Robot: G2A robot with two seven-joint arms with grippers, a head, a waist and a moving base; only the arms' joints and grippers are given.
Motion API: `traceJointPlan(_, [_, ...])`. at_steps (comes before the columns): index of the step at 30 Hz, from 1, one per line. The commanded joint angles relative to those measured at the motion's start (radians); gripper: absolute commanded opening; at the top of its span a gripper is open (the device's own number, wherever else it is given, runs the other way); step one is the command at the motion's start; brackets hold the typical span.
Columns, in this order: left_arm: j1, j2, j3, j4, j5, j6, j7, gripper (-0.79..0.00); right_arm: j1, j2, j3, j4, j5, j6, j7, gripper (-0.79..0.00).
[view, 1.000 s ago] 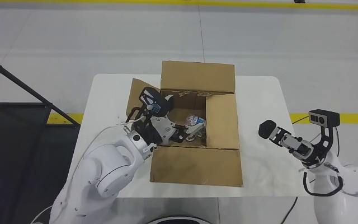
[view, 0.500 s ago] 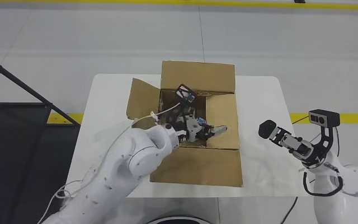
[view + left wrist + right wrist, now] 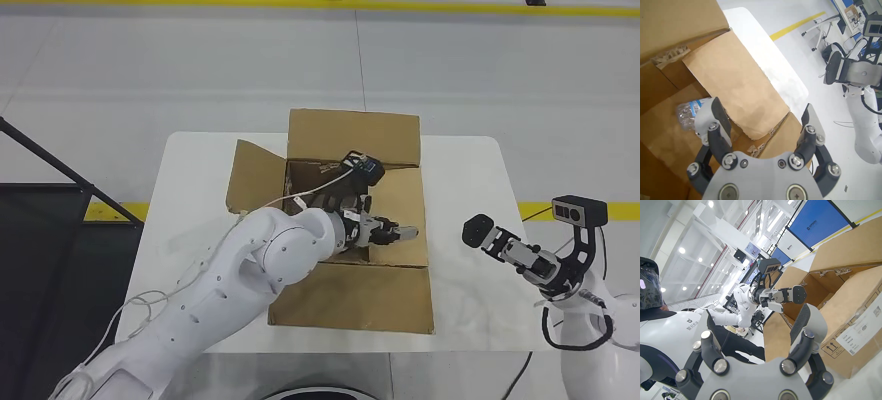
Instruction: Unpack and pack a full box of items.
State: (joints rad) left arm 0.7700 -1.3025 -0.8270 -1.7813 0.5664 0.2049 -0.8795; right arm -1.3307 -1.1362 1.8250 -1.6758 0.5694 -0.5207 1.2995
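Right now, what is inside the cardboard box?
Inside the cardboard box, a clear plastic bottle lies on its floor, partly behind the open left pincer. The left arm hides much of the interior from above.

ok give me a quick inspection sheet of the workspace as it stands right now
surface: white table, bearing the box
job's things: open cardboard box, flaps spread; clear plastic bottle lying inside
clutter: nothing seen
grippers: left gripper above the box, fingers open, holding nothing; right gripper over the table beside the box, fingers open, holding nothing
cables: white cable running along the left arm
surroundings: grey floor with a yellow line
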Motion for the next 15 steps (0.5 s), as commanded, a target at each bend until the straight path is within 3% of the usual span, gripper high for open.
traceJointPlan(1, [0.016, -0.002, 0.004, -0.006, -0.033, -0.029, 0.010, 0.000, 0.000, 0.000, 0.000, 0.000, 0.000, 0.000, 0.000, 0.000])
traceJointPlan(10, [-0.010, -0.031, -0.012, 0.118, -0.250, 0.045, 0.019, 0.000, 0.000, 0.000, 0.000, 0.000, 0.000, 0.000, 0.000, 0.000])
traceJointPlan(15, [-0.033, -0.041, 0.003, 0.160, -0.260, 0.110, 0.015, 0.000, 0.000, 0.000, 0.000, 0.000, 0.000, 0.000, 0.000, 0.000])
